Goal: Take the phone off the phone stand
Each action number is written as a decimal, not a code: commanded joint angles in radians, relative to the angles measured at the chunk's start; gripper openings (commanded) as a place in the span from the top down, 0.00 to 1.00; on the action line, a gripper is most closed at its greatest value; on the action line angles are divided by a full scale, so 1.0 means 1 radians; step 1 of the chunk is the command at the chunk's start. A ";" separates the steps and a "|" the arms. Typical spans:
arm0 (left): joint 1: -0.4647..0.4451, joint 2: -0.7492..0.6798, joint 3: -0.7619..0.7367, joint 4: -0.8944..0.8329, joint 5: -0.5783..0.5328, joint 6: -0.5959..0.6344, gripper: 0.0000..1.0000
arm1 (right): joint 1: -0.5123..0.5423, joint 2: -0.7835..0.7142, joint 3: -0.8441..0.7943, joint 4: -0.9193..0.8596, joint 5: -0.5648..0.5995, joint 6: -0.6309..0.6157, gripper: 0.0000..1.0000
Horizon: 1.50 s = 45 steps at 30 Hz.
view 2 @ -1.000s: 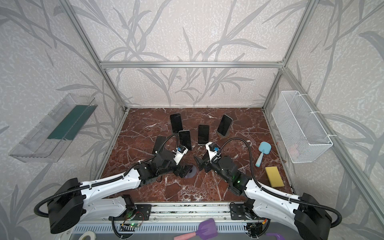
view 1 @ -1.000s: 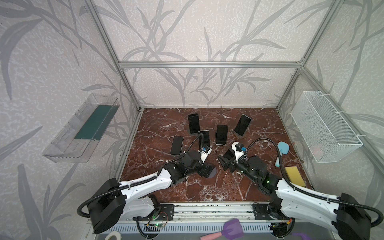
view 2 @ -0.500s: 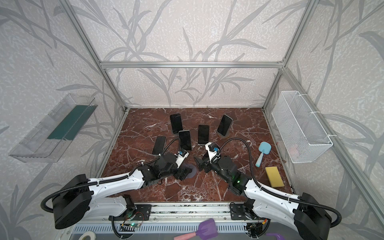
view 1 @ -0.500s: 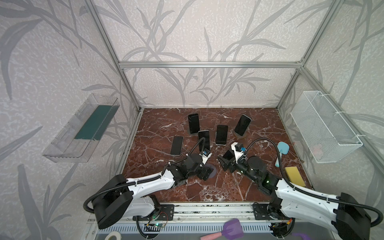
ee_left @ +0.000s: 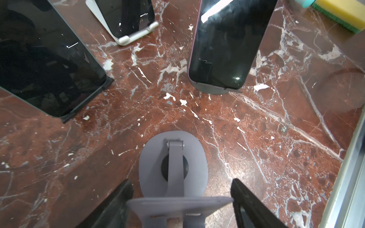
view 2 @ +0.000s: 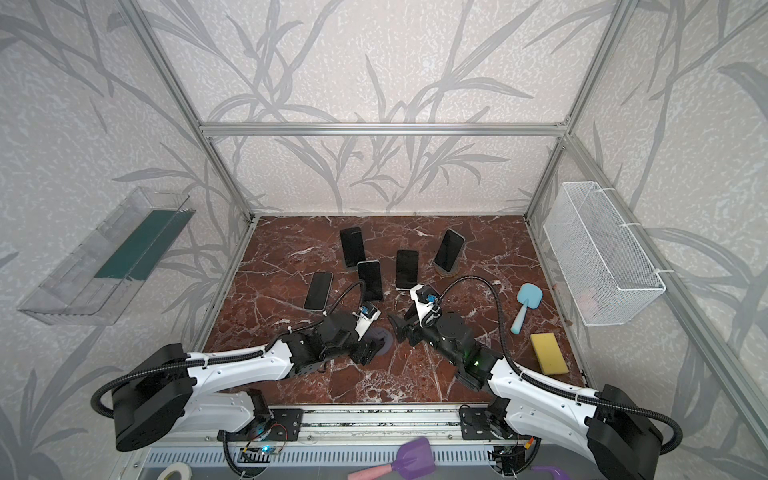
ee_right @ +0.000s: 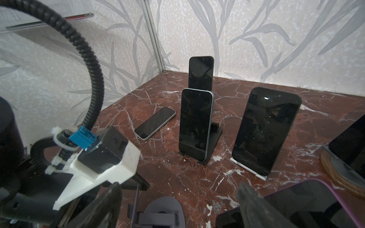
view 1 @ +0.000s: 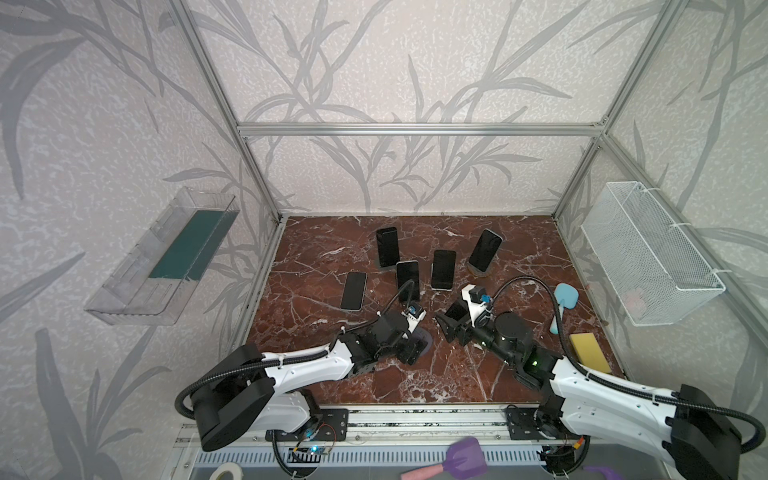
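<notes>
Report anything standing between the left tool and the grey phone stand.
Nothing visible. The left tool straddles the empty grey phone stand, one finger at each side edge; contact cannot be told.

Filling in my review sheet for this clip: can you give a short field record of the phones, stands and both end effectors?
grey stand: empty; back plate between fingers of the left end effector, contact unclear
purple-cased phone: off that stand, at the right end effector; grip unclear
standing phones: four, on other stands
flat phone: one, left of them in both top views
</notes>
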 commanded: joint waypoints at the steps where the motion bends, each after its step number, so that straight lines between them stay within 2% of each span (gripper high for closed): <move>1: -0.004 0.026 0.043 -0.013 -0.008 -0.012 0.25 | 0.006 -0.001 0.003 0.011 0.013 0.001 0.10; 6: -0.005 0.019 0.067 -0.062 -0.011 -0.013 0.38 | 0.006 -0.001 0.003 0.011 0.018 0.002 0.10; 16: -0.006 -0.055 0.066 -0.111 -0.048 -0.011 0.42 | 0.006 0.007 0.003 0.014 0.018 0.003 0.10; 19: -0.006 -0.079 0.079 -0.147 -0.101 -0.010 0.43 | 0.006 0.007 0.003 0.014 0.020 0.001 0.10; 23: 0.001 -0.109 0.112 -0.251 -0.230 -0.032 0.42 | 0.006 0.003 0.003 0.012 0.021 0.000 0.10; 30: 0.048 -0.145 0.157 -0.398 -0.344 -0.102 0.43 | 0.006 -0.009 0.000 0.013 0.021 0.004 0.10; 34: 0.107 -0.214 0.177 -0.471 -0.407 -0.160 0.45 | 0.006 -0.009 0.000 0.016 0.015 0.008 0.10; 38: 0.218 -0.301 0.207 -0.523 -0.412 -0.184 0.45 | 0.006 -0.015 -0.002 0.016 0.015 0.009 0.10; 43: 0.344 -0.323 0.278 -0.538 -0.437 -0.129 0.45 | 0.006 -0.015 -0.003 0.016 0.016 0.009 0.10; 45: 0.388 -0.314 0.304 -0.505 -0.494 -0.097 0.44 | 0.006 -0.015 -0.003 0.016 0.015 0.011 0.10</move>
